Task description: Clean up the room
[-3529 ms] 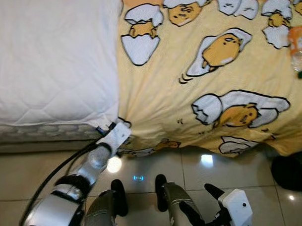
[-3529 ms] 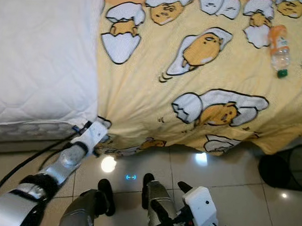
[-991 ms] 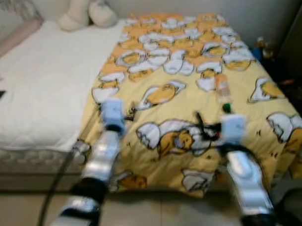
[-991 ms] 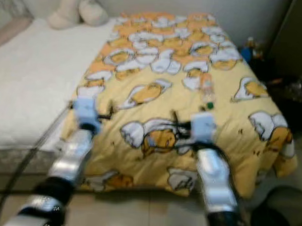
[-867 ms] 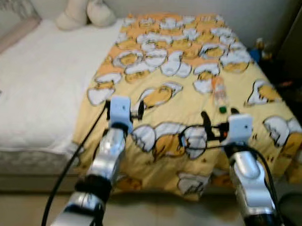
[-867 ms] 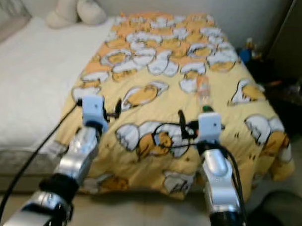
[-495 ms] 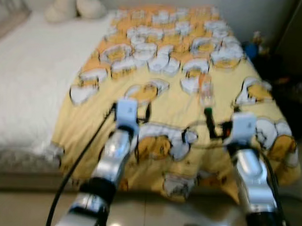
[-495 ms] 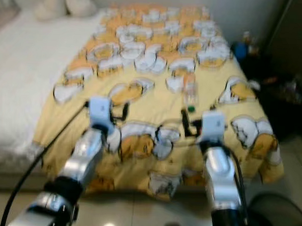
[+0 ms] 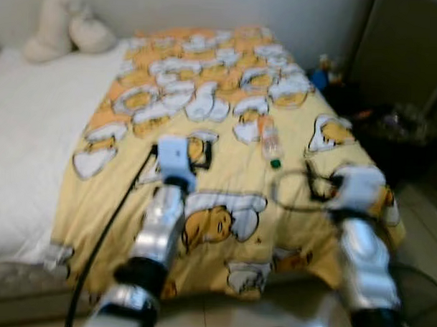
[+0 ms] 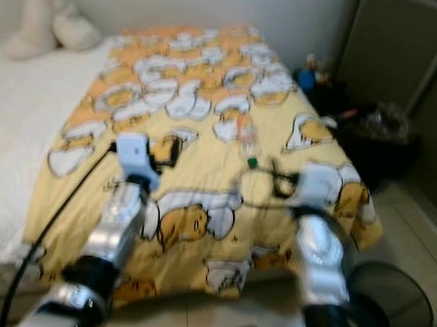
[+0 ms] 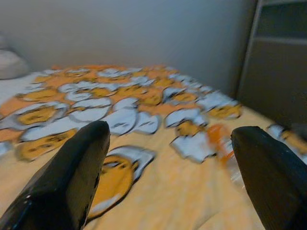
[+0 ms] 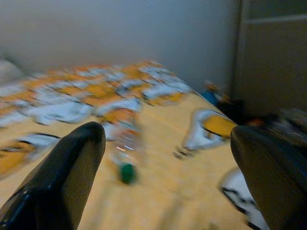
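The bottle (image 9: 271, 145) lies on the blanket (image 9: 226, 164) mid-bed, nearer the right edge. Both claws, left (image 11: 168, 177) and right (image 12: 165, 179), hover wide open, empty. A blurred, moving view could cause a mistimed reach, rolling the bottle off the bed.

Both eye views were smeared by motion blur; the clear plastic bottle with orange label and green cap (image 9: 270, 143) lay soft-edged on the yellow cartoon-print blanket (image 9: 226, 164), its label unreadable; the dark clutter beside the bed (image 9: 388, 130) could not be made out; the round black bin (image 10: 395, 292) was cut off by the frame's edge.
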You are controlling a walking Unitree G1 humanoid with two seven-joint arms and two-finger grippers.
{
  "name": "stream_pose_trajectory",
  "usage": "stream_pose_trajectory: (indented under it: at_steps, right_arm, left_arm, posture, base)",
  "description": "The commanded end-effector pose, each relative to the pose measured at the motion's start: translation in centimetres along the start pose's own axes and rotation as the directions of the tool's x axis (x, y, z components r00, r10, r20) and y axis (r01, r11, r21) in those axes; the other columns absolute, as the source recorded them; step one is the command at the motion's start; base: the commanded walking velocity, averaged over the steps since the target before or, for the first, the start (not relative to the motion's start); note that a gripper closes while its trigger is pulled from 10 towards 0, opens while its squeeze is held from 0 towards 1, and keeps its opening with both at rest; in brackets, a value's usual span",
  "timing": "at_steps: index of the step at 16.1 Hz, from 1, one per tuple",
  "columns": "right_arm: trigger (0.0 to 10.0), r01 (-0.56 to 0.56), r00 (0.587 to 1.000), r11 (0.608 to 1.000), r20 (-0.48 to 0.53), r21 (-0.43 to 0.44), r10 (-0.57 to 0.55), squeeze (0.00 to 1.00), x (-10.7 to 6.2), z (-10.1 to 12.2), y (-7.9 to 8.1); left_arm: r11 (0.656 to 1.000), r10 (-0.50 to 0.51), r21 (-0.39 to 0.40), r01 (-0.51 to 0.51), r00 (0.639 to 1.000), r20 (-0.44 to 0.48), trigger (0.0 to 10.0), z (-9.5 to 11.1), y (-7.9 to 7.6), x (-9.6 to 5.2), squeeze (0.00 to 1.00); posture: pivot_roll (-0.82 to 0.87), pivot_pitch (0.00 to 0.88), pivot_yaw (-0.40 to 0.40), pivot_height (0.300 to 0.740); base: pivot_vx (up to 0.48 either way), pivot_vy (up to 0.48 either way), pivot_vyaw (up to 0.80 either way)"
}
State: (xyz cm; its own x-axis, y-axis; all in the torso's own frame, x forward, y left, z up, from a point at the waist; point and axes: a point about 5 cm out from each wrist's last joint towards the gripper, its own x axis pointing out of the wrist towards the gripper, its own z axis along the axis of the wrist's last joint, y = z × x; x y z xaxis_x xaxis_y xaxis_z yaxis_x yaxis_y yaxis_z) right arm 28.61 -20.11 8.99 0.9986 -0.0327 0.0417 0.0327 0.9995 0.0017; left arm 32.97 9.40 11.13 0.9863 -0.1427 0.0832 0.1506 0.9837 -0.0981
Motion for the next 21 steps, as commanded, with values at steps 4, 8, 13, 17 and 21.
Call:
stream_pose_trajectory:
  at_steps: [4, 8, 13, 17, 21]
  right_arm:
    - [10.0, -0.03, 1.0, 0.999, 0.005, 0.011, 0.03, 0.0, 0.3, 0.2, 1.1]
    - [10.0, -0.022, 1.0, 1.0, 0.017, 0.007, 0.022, 0.0, 0.6, 0.6, 1.0]
    - [10.0, -0.084, 0.996, 0.995, 0.007, -0.06, 0.085, 0.0, 0.5, 0.7, 1.6]
    - [10.0, -0.099, 0.995, 0.99, -0.008, -0.098, 0.099, 0.0, 0.5, 1.3, 0.6]
    - [10.0, -0.117, 0.993, 0.985, -0.024, -0.124, 0.115, 0.0, 0.7, 1.6, 0.0]
  left_arm:
    - [0.999, -0.012, 0.047, 0.013, 1.0, -0.014, 10.0, 0.3, 0.3, 0.4, 0.0]
    - [0.994, -0.048, 0.103, 0.048, 0.999, -0.006, 10.0, 0.5, -0.3, 0.4, 0.0]
    - [1.0, -0.031, -0.003, 0.031, 0.998, -0.061, 10.0, -0.5, -0.5, 0.2, 0.0]
    - [0.999, 0.01, -0.051, -0.014, 0.997, -0.075, 10.0, -0.9, -0.3, -0.1, 0.0]
    - [0.998, -0.031, -0.052, 0.026, 0.995, -0.091, 10.0, -1.2, -1.1, 0.1, 0.0]
  posture:
    - [-0.25, 0.0, 0.106, 0.74]
    - [-0.26, 0.0, 0.115, 0.74]
    - [-0.27, 0.0, 0.105, 0.74]
    - [-0.28, 0.0, 0.062, 0.74]
    - [-0.28, 0.0, 0.029, 0.74]
  base:
    - [0.48, 0.0, 0.0]
    - [0.357, 0.0, 0.0]
    - [0.0, -0.281, 0.0]
    - [0.0, -0.458, 0.0]
    - [0.0, -0.458, 0.0]
